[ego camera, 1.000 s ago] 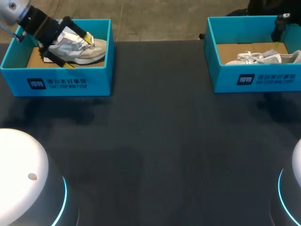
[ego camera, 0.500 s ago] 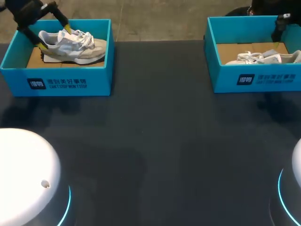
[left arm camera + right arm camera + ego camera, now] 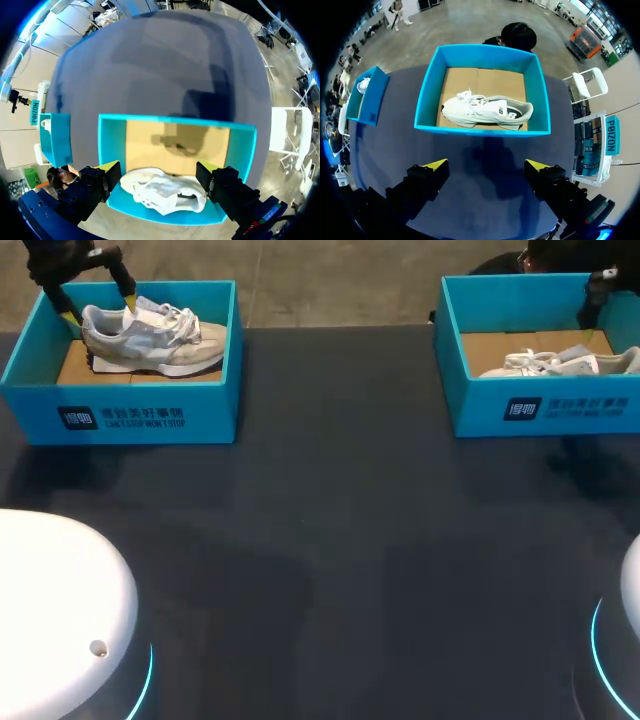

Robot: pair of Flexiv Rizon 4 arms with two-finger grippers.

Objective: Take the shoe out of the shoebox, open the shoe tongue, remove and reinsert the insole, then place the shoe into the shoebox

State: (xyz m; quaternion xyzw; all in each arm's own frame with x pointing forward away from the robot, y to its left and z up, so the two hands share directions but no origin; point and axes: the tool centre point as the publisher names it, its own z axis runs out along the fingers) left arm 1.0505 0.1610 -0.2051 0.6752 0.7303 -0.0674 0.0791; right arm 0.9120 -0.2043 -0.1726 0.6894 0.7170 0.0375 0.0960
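My left gripper (image 3: 99, 308): fingers wide apart either side of the grey-and-white sneaker's (image 3: 160, 340) heel, holding nothing. Sneaker lies in the teal cardboard shoebox (image 3: 140, 410). My right gripper (image 3: 486, 165): spread wide, empty.

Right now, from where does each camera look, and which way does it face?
Head view: fixed above and behind, facing down on the table; left arm shows at the left shoebox.
Left wrist view: above that box, facing down on its shoe between its own open fingers.
Right wrist view: over the table, facing the right shoebox; own open fingers show.
Shared: all three views show both boxes.
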